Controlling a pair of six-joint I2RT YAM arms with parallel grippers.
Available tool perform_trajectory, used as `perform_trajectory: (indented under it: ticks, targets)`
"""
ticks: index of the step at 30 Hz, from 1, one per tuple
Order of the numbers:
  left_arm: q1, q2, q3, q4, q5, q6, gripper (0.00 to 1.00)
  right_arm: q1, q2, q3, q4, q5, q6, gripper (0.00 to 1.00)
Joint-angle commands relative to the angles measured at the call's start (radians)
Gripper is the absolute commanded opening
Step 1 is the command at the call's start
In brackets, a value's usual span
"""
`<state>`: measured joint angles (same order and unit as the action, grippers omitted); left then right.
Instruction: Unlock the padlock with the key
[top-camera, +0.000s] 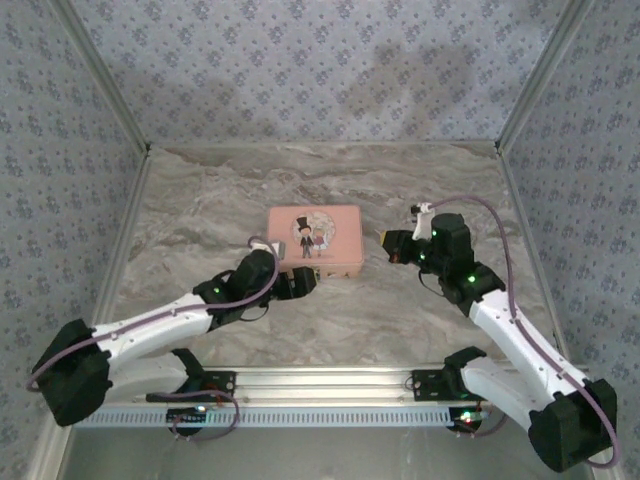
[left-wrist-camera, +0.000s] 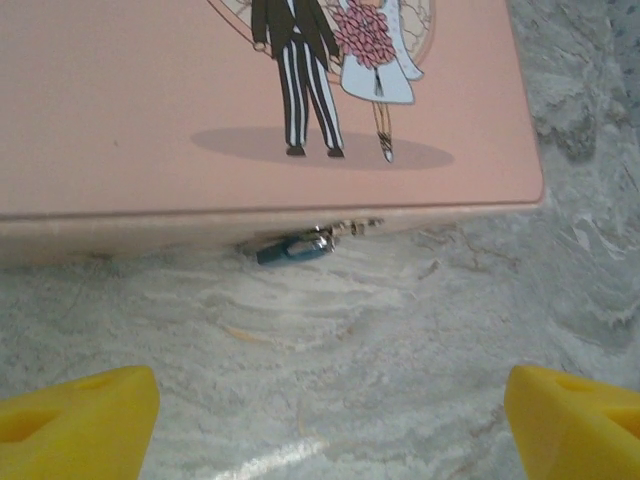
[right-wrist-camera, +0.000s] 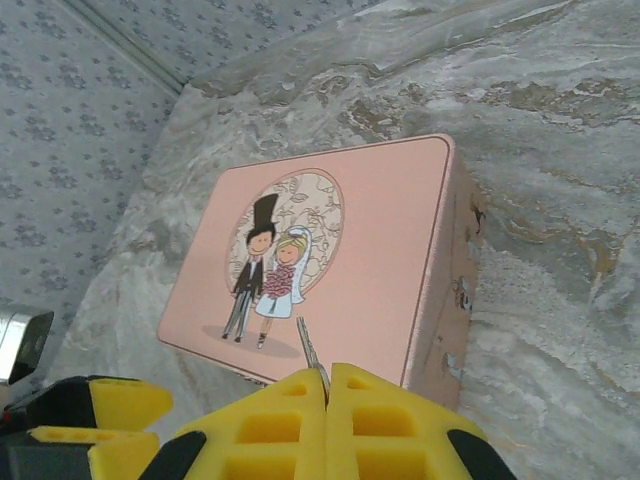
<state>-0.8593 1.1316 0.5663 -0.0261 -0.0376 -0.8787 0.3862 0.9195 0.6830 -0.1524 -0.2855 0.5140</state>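
The padlock (left-wrist-camera: 293, 248) is at the latch, ahead of the left end effector (left-wrist-camera: 328, 420) and just left of its centre line, tight against the near wall of the pink tin (left-wrist-camera: 150, 100). We see its dark bluish body pointing left. Its small metal shackle is at the right end, touching a metal fitting on the tin wall, and we cannot tell whether the shackle passes through that fitting. The left end effector is spread wide, its two yellow fingertips (left-wrist-camera: 80, 415) well apart at the bottom corners of the left wrist view, holding nothing, with bare desk between them. From above, the left end effector (top-camera: 300, 283) sits low at the near edge of the tin (top-camera: 315, 235), close to its front wall. The right end effector (right-wrist-camera: 327, 395) has its yellow fingers pressed together, pinching the key (right-wrist-camera: 307, 345), whose thin metal blade stands up out of the seam between them. Beyond that blade the tin (right-wrist-camera: 380, 230) lies flat, its lid showing a cartoon bride and groom. In the top view the right end effector (top-camera: 393, 245) is off the tin's right side, apart from it.
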Motion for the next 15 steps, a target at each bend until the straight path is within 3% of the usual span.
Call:
perform_trajectory:
  ticks: [1,15]
  targets:
    - [0.032,0.045,0.003,0.128,-0.019,0.039,0.90,0.019,0.022,-0.011,-0.009,0.065,-0.029,0.00]
    - [0.116,0.242,0.120,0.206,0.029,0.185,0.91,0.074,0.171,0.047,-0.045,0.249,-0.083,0.00]
